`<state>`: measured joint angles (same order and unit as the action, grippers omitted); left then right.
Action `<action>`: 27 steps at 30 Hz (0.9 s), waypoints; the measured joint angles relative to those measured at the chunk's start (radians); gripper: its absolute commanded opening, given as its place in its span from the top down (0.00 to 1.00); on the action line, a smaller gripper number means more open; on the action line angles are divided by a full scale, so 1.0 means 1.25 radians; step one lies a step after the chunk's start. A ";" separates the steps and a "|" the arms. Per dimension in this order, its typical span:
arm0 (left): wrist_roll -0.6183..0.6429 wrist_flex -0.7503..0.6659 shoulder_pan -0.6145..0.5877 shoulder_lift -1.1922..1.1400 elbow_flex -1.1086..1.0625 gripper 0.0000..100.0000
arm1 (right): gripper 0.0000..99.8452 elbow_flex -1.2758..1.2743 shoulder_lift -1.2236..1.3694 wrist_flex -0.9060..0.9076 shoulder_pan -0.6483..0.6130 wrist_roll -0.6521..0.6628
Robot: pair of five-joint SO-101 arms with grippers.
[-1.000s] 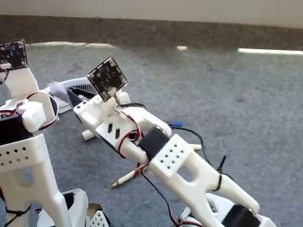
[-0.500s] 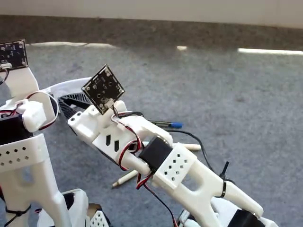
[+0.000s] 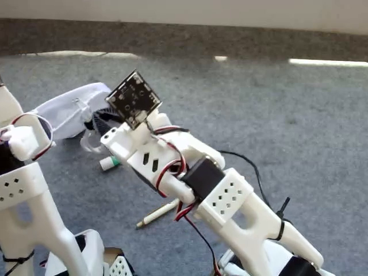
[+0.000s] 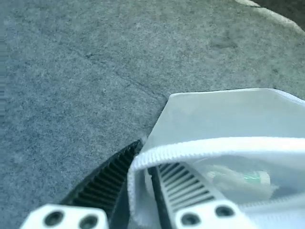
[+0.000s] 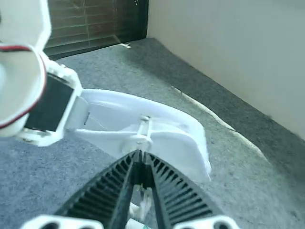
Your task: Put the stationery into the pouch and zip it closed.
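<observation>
On carpet (image 3: 299, 126), pencil (image 3: 156, 214) diagonal, pouch (image 3: 63, 109) beyond

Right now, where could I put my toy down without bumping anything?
The wide bare carpet on the outer side of the right arm, up to the wall. It's crowded by the pouch, green-capped marker and pencil.

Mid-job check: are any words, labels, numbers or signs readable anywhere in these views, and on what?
None can be read.
The circuit board on an arm's wrist carries tiny marks, too small to read.
The pouch, the green-capped marker and the cream pen show no legible print.
</observation>
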<state>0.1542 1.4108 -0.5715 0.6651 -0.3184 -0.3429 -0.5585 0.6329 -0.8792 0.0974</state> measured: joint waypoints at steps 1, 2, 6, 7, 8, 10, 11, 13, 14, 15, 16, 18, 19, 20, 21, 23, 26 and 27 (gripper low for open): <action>0.001 0.000 -0.016 -0.001 0.004 0.99 | 1.00 0.014 0.000 0.017 0.002 0.002; 0.001 0.000 -0.032 -0.001 0.007 0.99 | 1.00 0.025 0.000 0.036 0.002 0.002; 0.004 0.000 -0.086 -0.001 0.009 0.99 | 1.00 0.048 0.000 0.101 0.005 0.005; 0.004 0.000 -0.095 -0.001 0.009 0.99 | 1.00 0.048 0.000 0.114 0.005 0.005; 0.004 0.000 -0.103 -0.001 0.009 0.99 | 1.00 0.048 0.000 0.128 0.005 0.005; 0.004 0.000 -0.110 -0.001 0.009 0.99 | 1.00 0.039 -0.001 0.152 0.005 0.005; 0.004 0.000 -0.112 -0.001 0.009 0.99 | 1.00 0.022 -0.001 0.158 0.005 0.005; 0.004 0.000 -0.115 -0.001 0.009 0.99 | 1.00 -0.022 -0.001 0.164 0.005 0.005; 0.004 0.000 -0.115 -0.001 0.009 0.99 | 0.99 -0.044 -0.001 0.164 0.005 -0.002; 0.004 0.000 -0.115 -0.001 0.009 0.99 | 0.99 -0.068 -0.001 0.164 0.005 -0.021; 0.004 0.000 -0.117 -0.001 0.009 0.99 | 0.97 -0.090 -0.001 0.164 0.005 -0.047; 0.002 -0.002 -0.125 -0.001 0.009 0.99 | 0.96 -0.124 -0.001 0.164 0.005 -0.099; 0.002 -0.009 -0.131 -0.001 0.009 0.99 | 0.95 -0.137 -0.001 0.164 0.005 -0.123; 0.002 -0.017 -0.140 -0.001 0.009 0.99 | 0.95 -0.147 -0.001 0.161 0.005 -0.142; 0.001 -0.026 -0.147 -0.002 0.005 0.99 | 0.95 -0.157 -0.001 0.152 0.005 -0.158; 0.002 -0.037 -0.158 -0.002 -0.007 0.99 | 0.94 -0.182 -0.001 0.129 0.005 -0.183; 0.001 -0.047 -0.160 0.000 -0.020 0.99 | 0.94 -0.216 -0.001 0.083 0.005 -0.207; 0.001 -0.048 -0.160 0.000 -0.020 0.99 | 0.94 -0.223 -0.001 0.071 0.005 -0.221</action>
<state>0.1557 1.3510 -0.7710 0.6651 -0.3429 -0.6222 -0.5600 0.7219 -0.8730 -0.1788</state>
